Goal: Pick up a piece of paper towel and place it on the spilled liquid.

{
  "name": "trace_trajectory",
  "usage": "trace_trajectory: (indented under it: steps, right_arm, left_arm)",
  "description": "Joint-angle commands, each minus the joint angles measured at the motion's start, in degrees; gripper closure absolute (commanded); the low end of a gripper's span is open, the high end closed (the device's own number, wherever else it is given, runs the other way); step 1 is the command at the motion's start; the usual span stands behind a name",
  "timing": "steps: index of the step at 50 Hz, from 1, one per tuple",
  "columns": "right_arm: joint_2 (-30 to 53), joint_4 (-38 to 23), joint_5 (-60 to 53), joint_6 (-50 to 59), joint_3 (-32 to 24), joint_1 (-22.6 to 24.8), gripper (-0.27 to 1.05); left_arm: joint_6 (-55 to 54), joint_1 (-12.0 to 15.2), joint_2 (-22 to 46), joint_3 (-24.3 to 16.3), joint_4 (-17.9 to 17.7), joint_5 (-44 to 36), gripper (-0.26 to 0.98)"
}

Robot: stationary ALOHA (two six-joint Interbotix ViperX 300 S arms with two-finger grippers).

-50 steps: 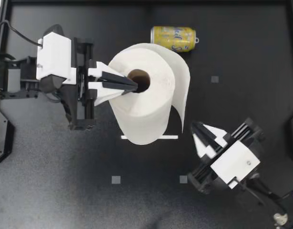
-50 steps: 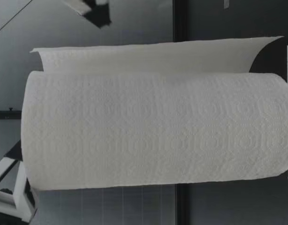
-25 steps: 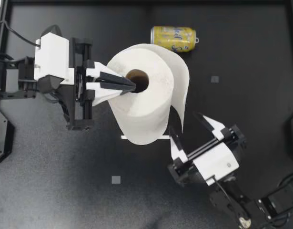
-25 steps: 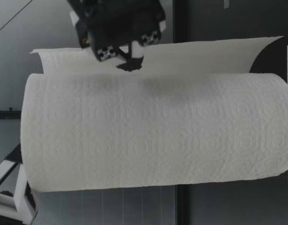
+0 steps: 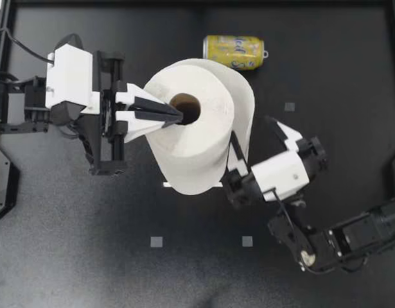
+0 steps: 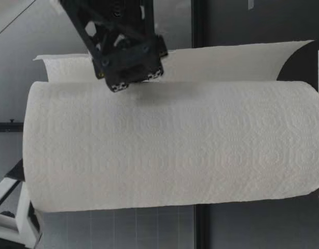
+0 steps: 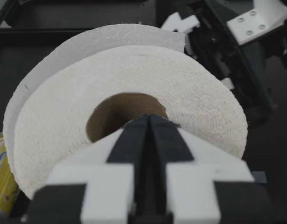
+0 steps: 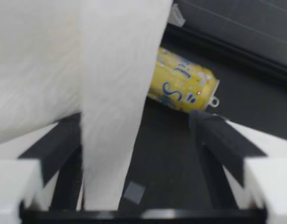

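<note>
A white paper towel roll (image 5: 197, 122) stands upright mid-table, with a loose sheet (image 5: 247, 128) hanging off its right side. My left gripper (image 5: 178, 114) is shut, its tips poked into the cardboard core (image 7: 115, 112). My right gripper (image 5: 252, 131) is open and straddles the loose sheet's edge. In the right wrist view the sheet (image 8: 117, 93) hangs between the spread fingers (image 8: 222, 140), close to one of them. In the low view the right wrist (image 6: 125, 52) sits a little above half the roll's (image 6: 169, 145) height, in front of the sheet (image 6: 226, 59). No liquid shows.
A yellow can (image 5: 234, 51) lies on its side behind the roll, also seen ahead of my right gripper (image 8: 183, 86). A white tape strip (image 5: 173, 185) and small grey squares (image 5: 157, 242) mark the dark table.
My right gripper has opened wide and moved up and left from the table's lower right until it straddles the hanging sheet. The left gripper and roll have stayed put.
</note>
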Motion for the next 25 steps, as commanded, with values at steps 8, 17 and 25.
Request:
trace_trajectory:
  steps: [8, 17, 25]
  right_arm:
    - [-1.5, -2.5, 0.3, -0.3, -0.3, -2.7, 0.03]
    - [-1.7, -4.4, -1.0, -0.4, 0.4, -3.5, 0.11]
    - [-2.1, -4.4, -4.6, -0.4, 1.1, -3.5, 0.49]
  left_arm:
    - [0.2, 0.3, 0.7, -0.1, 0.0, 0.4, 0.6]
    - [0.0, 0.3, 1.1, -0.1, -0.1, 0.5, 0.6]
    - [-0.1, 0.3, 1.3, -0.1, 0.0, 0.7, 0.6]
